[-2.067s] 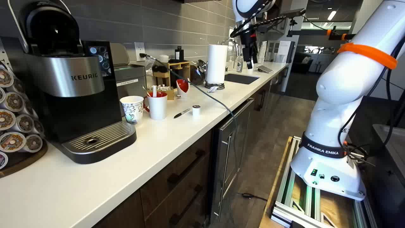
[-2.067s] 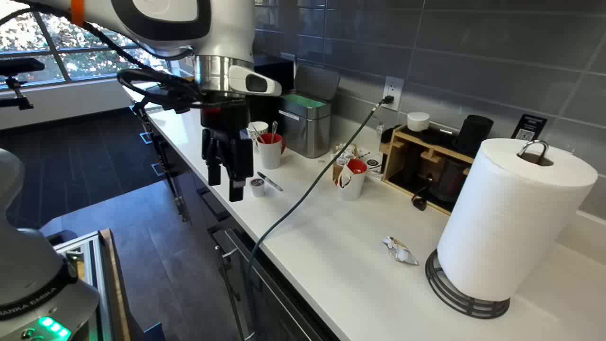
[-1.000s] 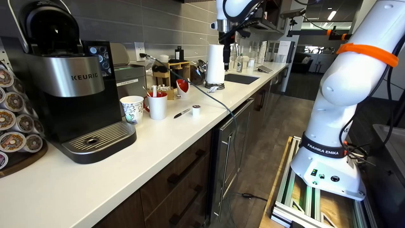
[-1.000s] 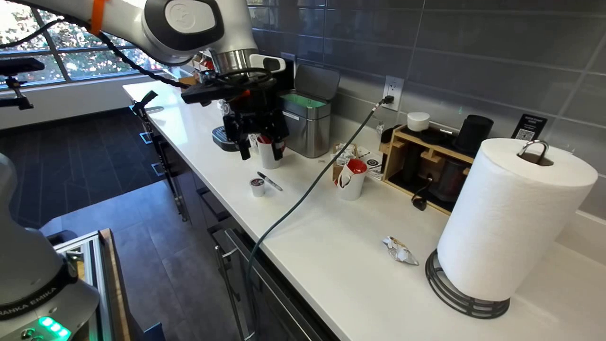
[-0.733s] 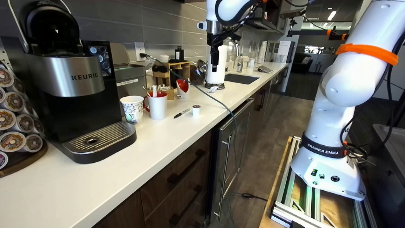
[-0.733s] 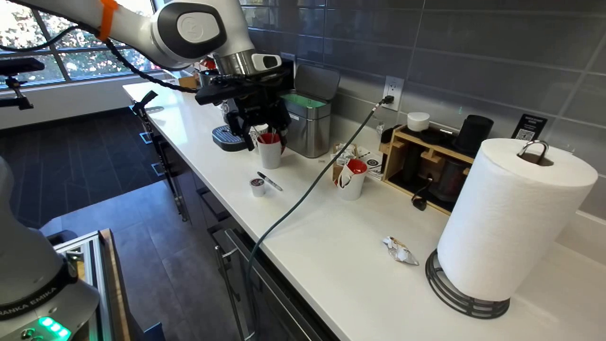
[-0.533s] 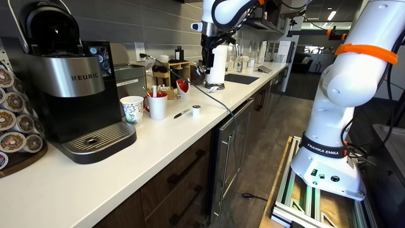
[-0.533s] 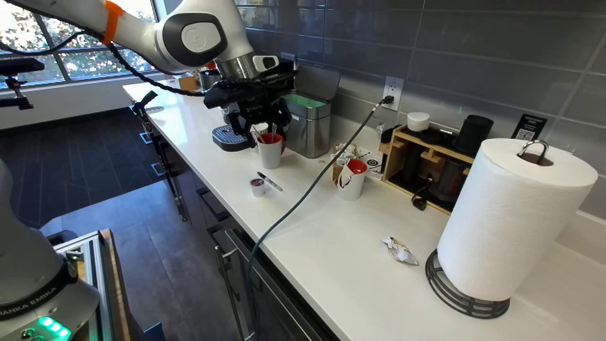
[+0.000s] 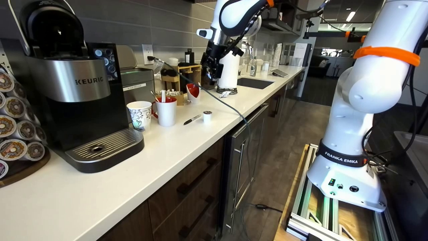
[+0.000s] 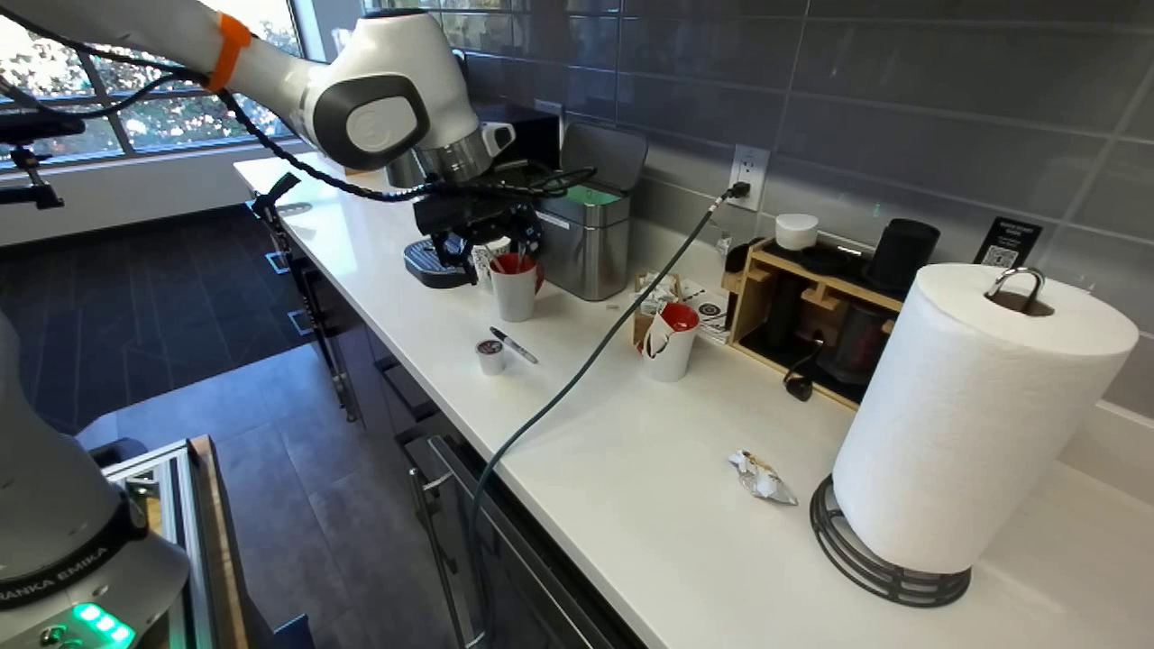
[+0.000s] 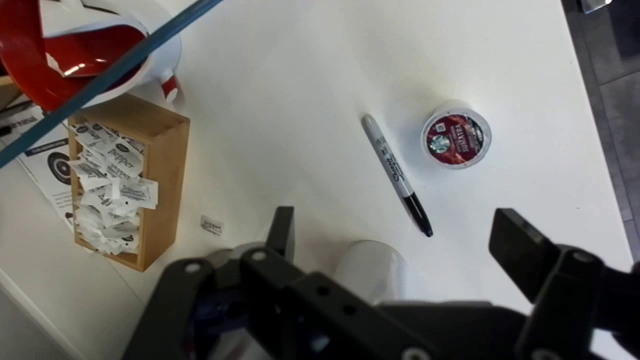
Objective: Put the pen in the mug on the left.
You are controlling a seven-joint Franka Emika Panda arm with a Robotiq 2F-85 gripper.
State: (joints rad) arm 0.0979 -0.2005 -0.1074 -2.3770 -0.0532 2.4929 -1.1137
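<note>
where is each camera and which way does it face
Wrist view: on the wrist, looking down at the pen; open gripper shows.
An exterior view: near the coffee maker, facing along the counter; arm, base, gripper.
An exterior view: near the towel roll, facing back along the counter; arm, cropped base, gripper.
All share the pen.

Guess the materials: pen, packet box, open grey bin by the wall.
Pen: probably plastic, satin-looking; smooth pale-grey barrel with crisp print, black end.
Packet box: likely wood or bamboo, low sheen; tan walls, grain too faint to confirm.
Open grey bin: looks like brushed metal; soft, blurred reflections on its sides. Steel or aluminium, can't tell.
</note>
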